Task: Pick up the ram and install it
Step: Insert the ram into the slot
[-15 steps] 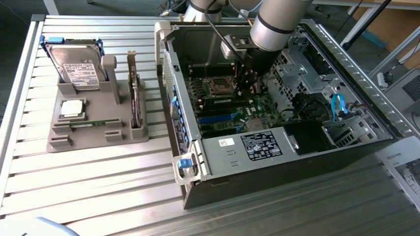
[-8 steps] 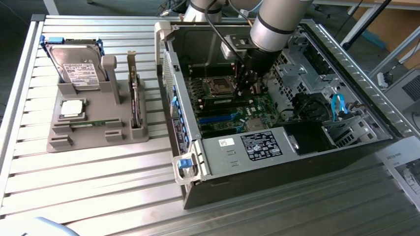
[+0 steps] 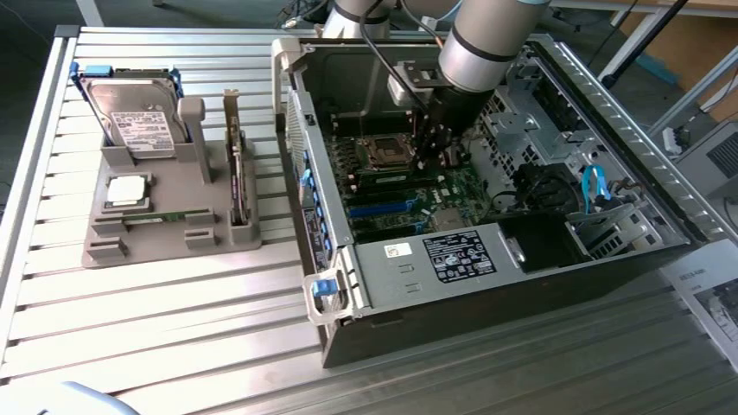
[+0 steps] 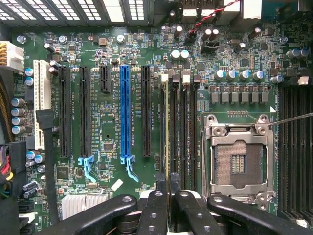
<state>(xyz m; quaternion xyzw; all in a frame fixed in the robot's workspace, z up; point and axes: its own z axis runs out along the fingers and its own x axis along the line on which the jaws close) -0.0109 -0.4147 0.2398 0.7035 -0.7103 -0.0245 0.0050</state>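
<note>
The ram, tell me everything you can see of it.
The ram shows edge-on as a long, thin pale strip. It runs in line with a black memory slot, near the empty silver processor socket. The gripper has its jaws shut on it. Its faces and chips are hidden, and whether it is seated in the slot cannot be told.

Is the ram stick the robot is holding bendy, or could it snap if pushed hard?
Probably stiff: the ram runs straight on its thin edge in the gripper, with no sag. Likely light, since it is so thin. Probably fragile too: pushed crooked against the narrow slots, a board this thin might crack.
</note>
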